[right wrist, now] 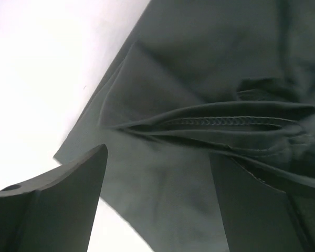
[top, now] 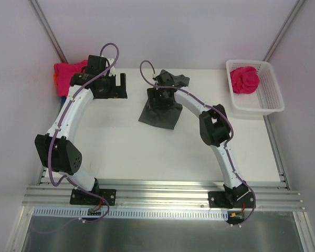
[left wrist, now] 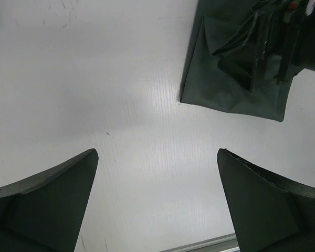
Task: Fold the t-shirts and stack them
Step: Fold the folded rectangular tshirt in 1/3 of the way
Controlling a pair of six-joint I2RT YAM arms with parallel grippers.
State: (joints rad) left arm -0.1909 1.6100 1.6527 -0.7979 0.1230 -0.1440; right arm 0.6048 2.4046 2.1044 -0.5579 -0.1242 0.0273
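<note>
1. Two risks are judged from how things lie. The dark grey t-shirt [top: 160, 114] lies part-folded at the middle of the counter [top: 126, 152], bunched at its far end, with a hemmed fold gaping in the right wrist view. If only the top layer of that fold were pinched, the layers beneath could be dragged open and the shape lost.
2. A skewed fold is also considered likely if the cloth is pulled from one side alone, since the left pincer [top: 115, 85] is held well apart from the shirt.
3. The pink t-shirts [top: 68, 71] are stacked at the far left corner, just beside the left wrist; they could be nudged by a careless sweep of that arm.
4. One more pink t-shirt [top: 245, 79] is left crumpled in the white basket [top: 273, 102] at the far right, not yet folded.
5. The right pincer [right wrist: 157, 152] is seen released, its jaws spread above the grey cloth with the hemmed fold between them; nothing is clamped.
6. The left pincer is likewise spread wide and empty, with bare counter below it.
7. The left arm is bowed outward from its base and bent back inward, its wrist turned toward the middle.
8. The right arm is arched up and leftward, its wrist tipped down over the far part of the shirt.
</note>
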